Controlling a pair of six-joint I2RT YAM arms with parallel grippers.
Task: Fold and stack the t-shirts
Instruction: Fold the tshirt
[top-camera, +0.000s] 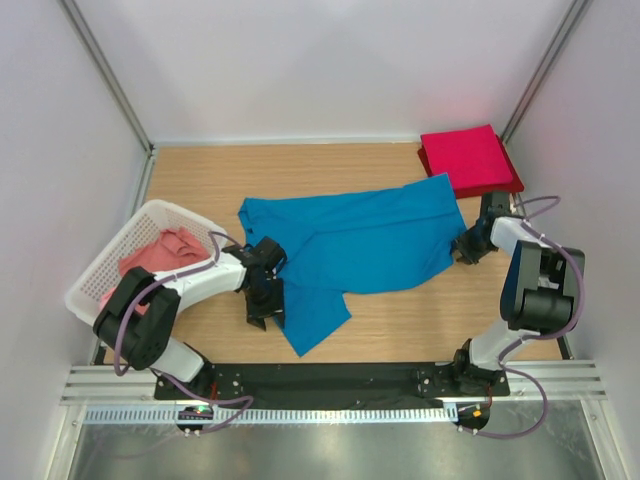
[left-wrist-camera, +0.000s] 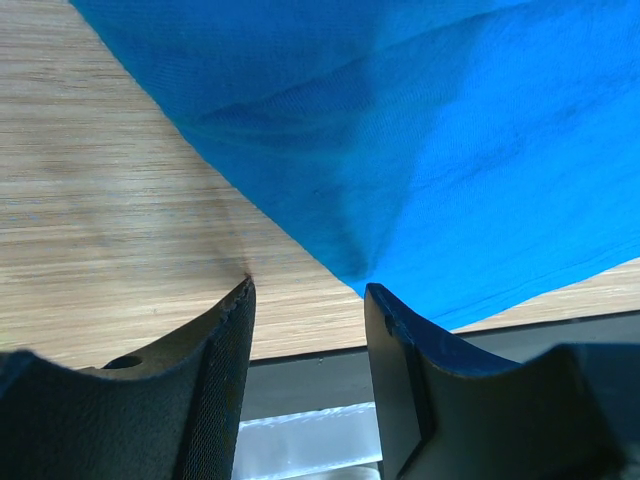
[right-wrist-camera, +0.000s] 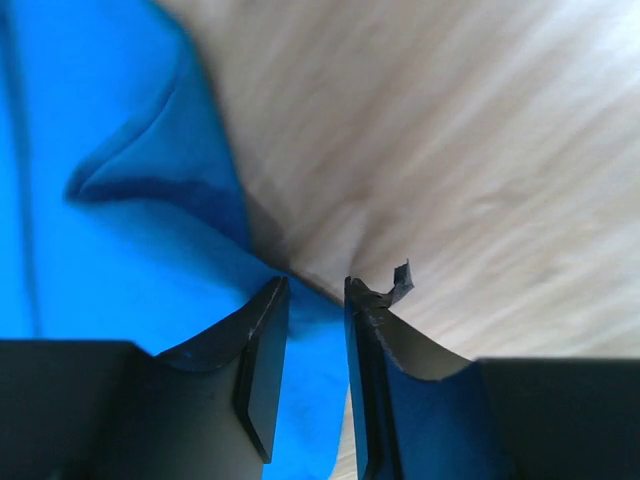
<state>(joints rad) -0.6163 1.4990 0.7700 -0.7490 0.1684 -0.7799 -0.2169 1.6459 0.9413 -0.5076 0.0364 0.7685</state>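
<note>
The blue shirt (top-camera: 370, 245) lay spread on the table (top-camera: 200, 180) at its centre, partly folded, with one flap reaching toward the near edge. Its far right corner reached the folded red shirt (top-camera: 468, 160), which sat in the far right corner of the table. Pink shirts (top-camera: 160, 252) lay crumpled in the basket (top-camera: 100, 270) at the left edge. The left gripper (left-wrist-camera: 308, 295) was positioned low at the near left edge of the blue shirt. Its jaws stood partly open with nothing between them, and the cloth edge lay just beyond the fingertips. The right gripper (right-wrist-camera: 317, 290) was positioned at the right edge of the same shirt, near the red shirt. Its jaws stood a narrow gap apart, and blue cloth showed in that gap; the right wrist view was blurred. Neither gripper had lifted the cloth off the table.
</note>
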